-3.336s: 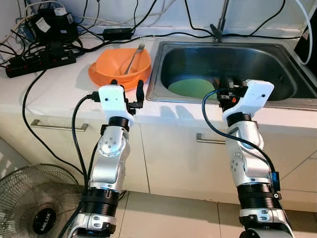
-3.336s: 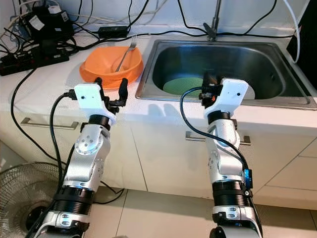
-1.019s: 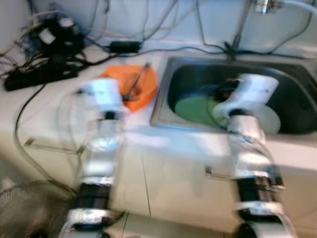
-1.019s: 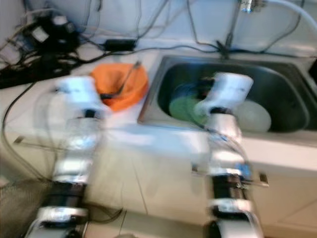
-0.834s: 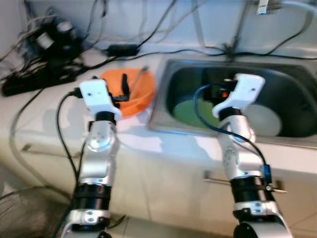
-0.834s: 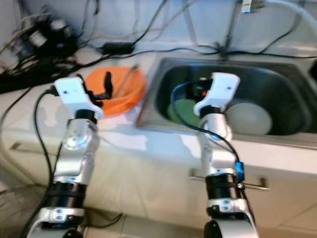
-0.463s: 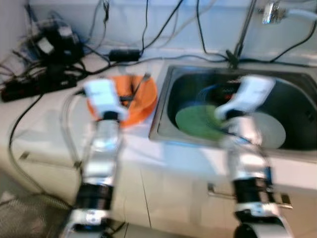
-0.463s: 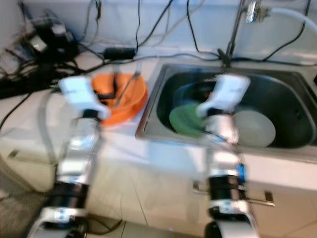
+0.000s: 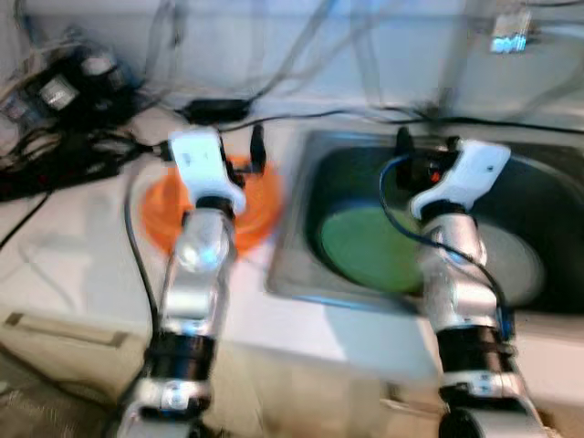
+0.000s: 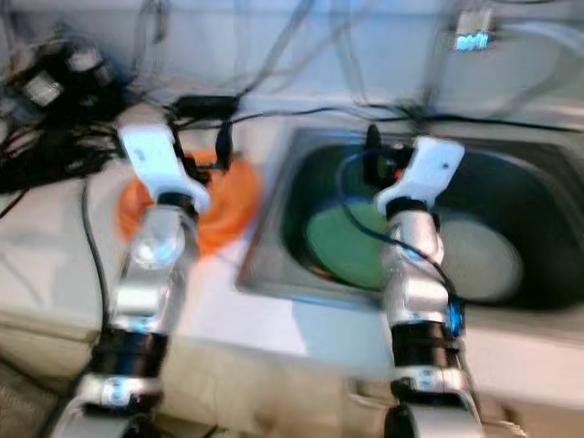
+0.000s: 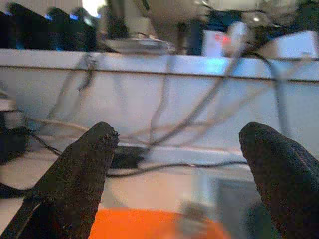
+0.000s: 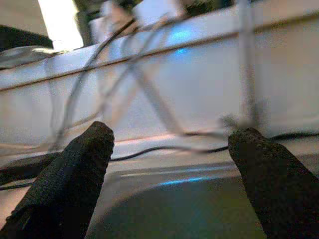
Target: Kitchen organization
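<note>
The left pincer is hanging spread above the orange bowl on the white bench, at 9 o'clock of the sink. The right pincer, also spread and empty, is hovering over the sink, where a green plate and, blurred, probably a white plate are lying.

One sink is set in the surface. Inside the sink lie two plates: one green plate and, just beside it, one white plate. One orange bowl stands on the surface beside the sink. Several black cables lie beyond the bowl; blur prevents an exact count.
</note>
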Robot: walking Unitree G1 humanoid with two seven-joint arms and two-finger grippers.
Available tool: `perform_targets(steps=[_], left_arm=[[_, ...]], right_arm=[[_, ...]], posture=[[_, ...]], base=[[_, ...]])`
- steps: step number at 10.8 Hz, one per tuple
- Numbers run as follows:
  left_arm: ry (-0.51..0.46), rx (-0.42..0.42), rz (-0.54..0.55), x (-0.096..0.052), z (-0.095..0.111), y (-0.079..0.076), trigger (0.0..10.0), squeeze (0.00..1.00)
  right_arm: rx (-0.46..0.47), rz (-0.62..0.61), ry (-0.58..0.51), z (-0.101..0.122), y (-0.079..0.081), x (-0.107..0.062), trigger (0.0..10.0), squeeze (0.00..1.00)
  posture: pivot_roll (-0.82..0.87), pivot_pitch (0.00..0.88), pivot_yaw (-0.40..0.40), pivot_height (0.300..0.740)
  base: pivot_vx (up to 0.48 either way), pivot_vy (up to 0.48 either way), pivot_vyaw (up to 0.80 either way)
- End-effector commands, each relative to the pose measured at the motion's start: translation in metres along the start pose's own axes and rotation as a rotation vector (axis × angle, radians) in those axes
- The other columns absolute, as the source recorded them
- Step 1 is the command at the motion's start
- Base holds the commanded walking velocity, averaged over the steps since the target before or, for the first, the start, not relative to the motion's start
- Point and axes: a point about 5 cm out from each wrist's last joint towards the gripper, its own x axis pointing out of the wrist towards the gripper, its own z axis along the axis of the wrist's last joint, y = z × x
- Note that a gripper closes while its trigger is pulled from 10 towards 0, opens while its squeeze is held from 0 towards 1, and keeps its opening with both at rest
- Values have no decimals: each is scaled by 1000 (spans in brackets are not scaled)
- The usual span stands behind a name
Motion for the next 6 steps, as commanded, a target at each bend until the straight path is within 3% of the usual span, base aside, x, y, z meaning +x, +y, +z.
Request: perform_targets(steps=[1, 3, 5, 6], left_arm=[[-22, -20, -19, 4, 13, 0, 10000, 0], [-25, -39, -55, 11, 28, 4, 10000, 0], [47, -37, -94, 12, 28, 7, 10000, 0], [146, 62, -175, 13, 30, 12, 10000, 0]], right_arm=[[-2, -7, -7, 2, -3, 2, 10000, 0], [5, -12, -5, 1, -3, 1, 10000, 0], [6, -13, -5, 0, -2, 1, 10000, 0], [7, -16, -4, 0, -3, 1, 10000, 0]], posture=[[56, 0, 67, 740], [58, 0, 71, 740], [57, 0, 77, 740], [67, 0, 78, 740]], base=[[0, 0, 0], [0, 0, 0], [0, 0, 0], [0, 0, 0]])
